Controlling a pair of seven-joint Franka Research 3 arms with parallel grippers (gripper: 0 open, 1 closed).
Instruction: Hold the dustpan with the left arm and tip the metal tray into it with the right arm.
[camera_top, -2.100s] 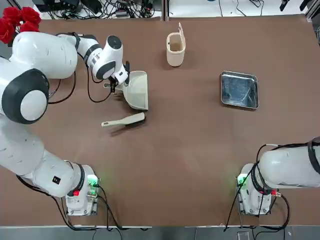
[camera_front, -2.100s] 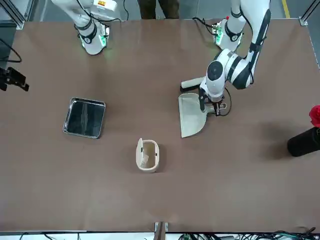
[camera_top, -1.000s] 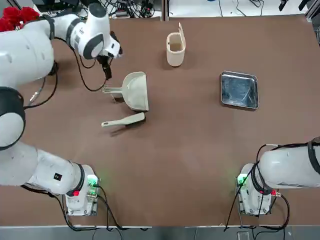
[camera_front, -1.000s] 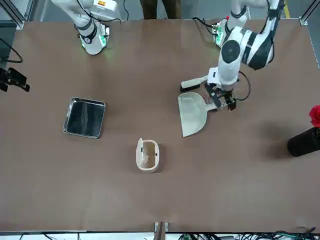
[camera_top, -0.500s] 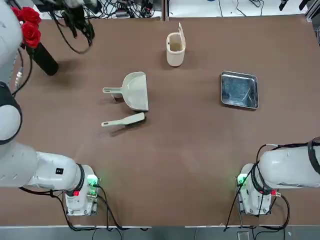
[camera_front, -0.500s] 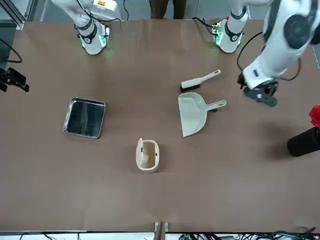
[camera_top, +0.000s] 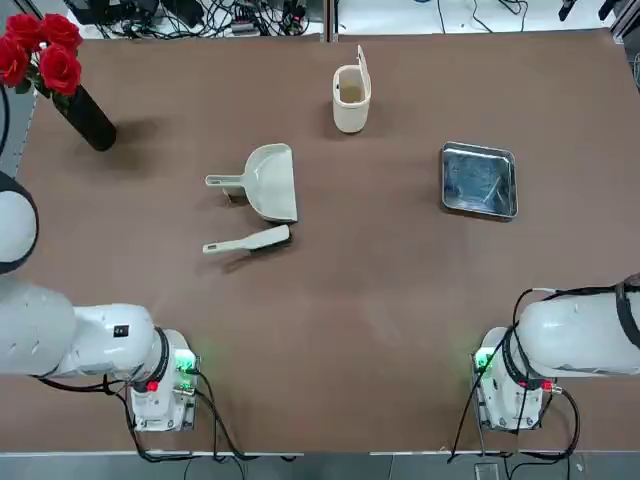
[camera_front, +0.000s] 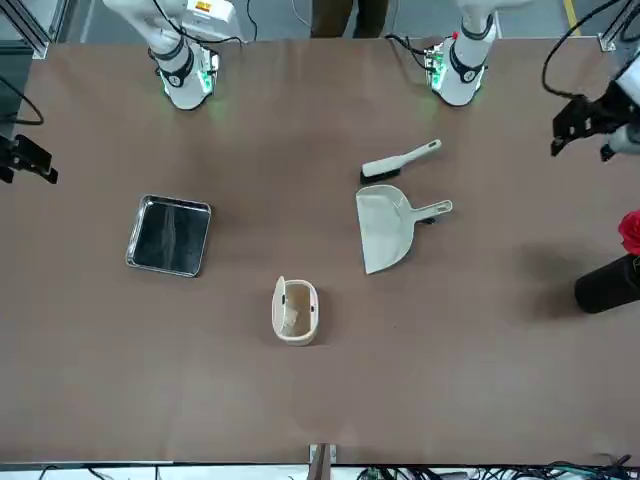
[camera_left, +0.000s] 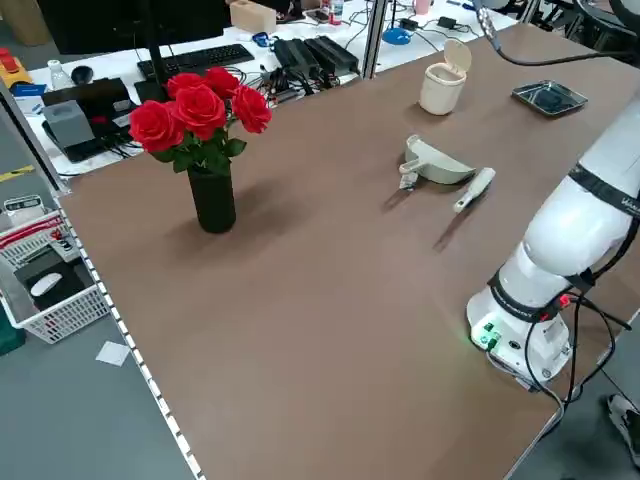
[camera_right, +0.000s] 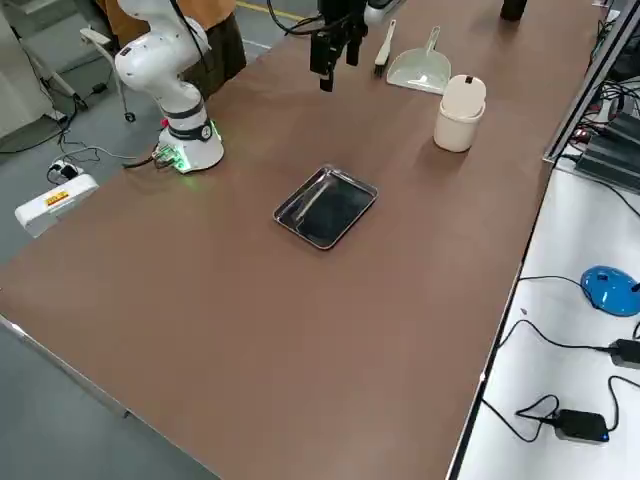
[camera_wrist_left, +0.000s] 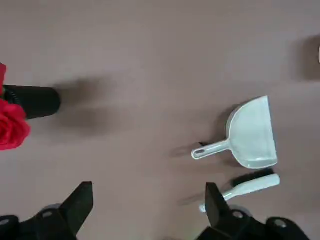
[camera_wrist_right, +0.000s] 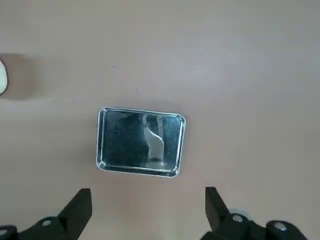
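Honestly, nothing's being held now.
Dustpan (camera_top: 272, 182): flat on the table just beside the hand brush (camera_top: 247, 241); looks light, stiff plastic, best pinched by its short handle.
Metal tray (camera_top: 480, 179): well apart, probably slick, take it by the raised rim.
Left claw (camera_wrist_left: 147, 212): spread wide, empty, high above the dustpan.
Right claw (camera_wrist_right: 147, 215): also open, over the tray.
Views: wrist cameras show the fingers; the top view shows neither claw.

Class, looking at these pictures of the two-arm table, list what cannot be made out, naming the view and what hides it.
- What is inside the bin: too small in the top view.
- The dustpan handle: out of frame in the right wrist view.
- Left hand: partly cut off by the front view's edge.
- Right hand: only its open fingertips show, in the right wrist view.
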